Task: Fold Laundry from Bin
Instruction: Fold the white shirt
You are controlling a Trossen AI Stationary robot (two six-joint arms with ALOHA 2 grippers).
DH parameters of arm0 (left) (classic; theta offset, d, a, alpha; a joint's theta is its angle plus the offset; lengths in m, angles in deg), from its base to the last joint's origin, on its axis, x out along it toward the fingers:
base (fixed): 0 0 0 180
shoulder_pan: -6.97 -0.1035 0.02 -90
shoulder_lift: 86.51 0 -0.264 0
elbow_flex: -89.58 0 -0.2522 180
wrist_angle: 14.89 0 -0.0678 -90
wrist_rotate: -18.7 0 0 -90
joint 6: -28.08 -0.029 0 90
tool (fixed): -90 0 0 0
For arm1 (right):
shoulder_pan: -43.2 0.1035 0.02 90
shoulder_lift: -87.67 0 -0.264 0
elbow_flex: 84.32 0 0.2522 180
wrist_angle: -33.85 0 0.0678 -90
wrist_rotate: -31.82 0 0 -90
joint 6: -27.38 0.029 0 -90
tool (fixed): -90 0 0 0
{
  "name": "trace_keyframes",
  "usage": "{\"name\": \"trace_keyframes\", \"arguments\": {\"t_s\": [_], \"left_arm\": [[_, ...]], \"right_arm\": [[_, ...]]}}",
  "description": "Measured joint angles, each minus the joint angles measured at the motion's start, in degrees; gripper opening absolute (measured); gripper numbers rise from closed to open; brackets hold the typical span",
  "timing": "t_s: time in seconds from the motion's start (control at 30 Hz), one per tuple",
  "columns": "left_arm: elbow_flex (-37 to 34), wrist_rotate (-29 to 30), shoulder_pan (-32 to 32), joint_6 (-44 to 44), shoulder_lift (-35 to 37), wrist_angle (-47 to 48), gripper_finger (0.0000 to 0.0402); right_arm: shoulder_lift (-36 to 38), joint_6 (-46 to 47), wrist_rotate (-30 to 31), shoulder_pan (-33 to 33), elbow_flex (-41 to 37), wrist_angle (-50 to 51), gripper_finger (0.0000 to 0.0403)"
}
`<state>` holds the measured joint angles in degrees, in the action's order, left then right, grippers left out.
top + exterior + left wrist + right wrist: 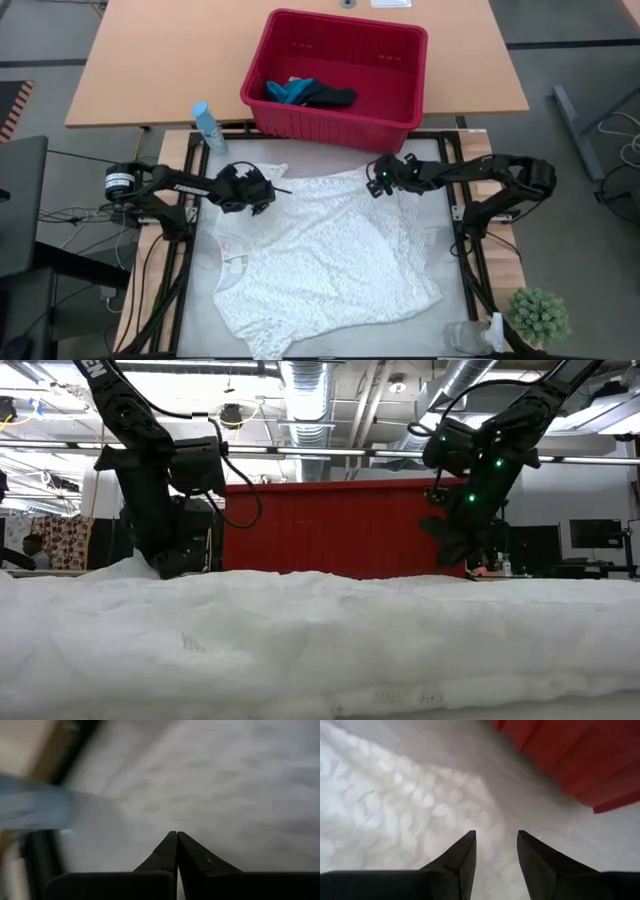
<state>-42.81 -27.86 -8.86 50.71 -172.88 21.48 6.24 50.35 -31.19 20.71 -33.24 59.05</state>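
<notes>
The large white lacy cloth [320, 250] lies spread flat on the table and fills the lower part of the low view [320, 630]. The red bin [330, 125] stands just beyond its far edge, with the dark navy item [335, 97] and the teal-blue item [290, 92] lying inside. My left gripper [268, 190] is shut and low at the cloth's far left corner; no cloth shows between its fingertips in the left wrist view [176, 836]. My right gripper [375, 183] is open just above the cloth's far right corner [496, 837], close to the bin's wall [580, 750]. My left gripper has its shut fingers [170, 850] pointing down at the white cloth's far left corner. I cannot tell whether they touch it.
A light blue spray bottle [208, 128] stands at the table's far left, close to my left gripper. A clear bottle with a white spray head and a small green plant [540, 315] stand at the near right corner. A wooden table [150, 60] lies under and behind the bin.
</notes>
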Motion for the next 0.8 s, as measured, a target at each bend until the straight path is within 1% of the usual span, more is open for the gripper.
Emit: {"name": "trace_keyframes", "arguments": {"t_s": [0.1, 0.17, 0.2, 0.27, 0.37, 0.5, 0.63, 0.7, 0.8], "left_arm": [[0.0, 6.1, -1.0, 0.4, 0.0, -2.0, 0.0], [0.0, 7.6, -1.4, -1.1, 0.0, -5.4, 0.0], [0.1, 7.3, -1.5, -1.8, 0.0, -7.0, 0.0], [1.0, 2.2, -1.2, -2.7, 1.0, -6.9, 0.0], [2.7, -7.8, 1.5, -2.9, 4.3, -6.7, 0.0], [2.9, -16.3, 5.3, -2.2, 10.6, -6.6, 0.0], [1.3, -26.1, 6.2, -1.4, 15.0, -3.6, 0.0], [-0.3, -28.5, 6.1, 0.9, 15.2, -1.9, 0.0], [-2.7, -30.4, 6.1, 3.6, 14.5, -0.9, 0.0]], "right_arm": [[0.1, 0.1, 0.0, 1.3, 0.0, 0.7, 0.0161], [0.1, 0.1, 0.0, 2.0, 0.0, 0.4, 0.016], [0.1, 0.1, 0.0, 2.4, 0.0, 0.4, 0.016], [0.6, 0.1, -0.3, 3.8, 0.1, 0.9, 0.016], [1.8, 0.1, -0.3, 6.3, 0.7, 2.4, 0.0159], [3.9, -0.2, -0.1, 9.0, 0.7, 3.6, 0.0159], [4.9, 0.5, 0.0, 11.2, 0.7, 4.4, 0.0159], [5.0, 0.5, 0.0, 12.2, 0.7, 4.4, 0.0159], [5.0, 0.6, 0.0, 13.4, 0.7, 4.4, 0.0159]]}}
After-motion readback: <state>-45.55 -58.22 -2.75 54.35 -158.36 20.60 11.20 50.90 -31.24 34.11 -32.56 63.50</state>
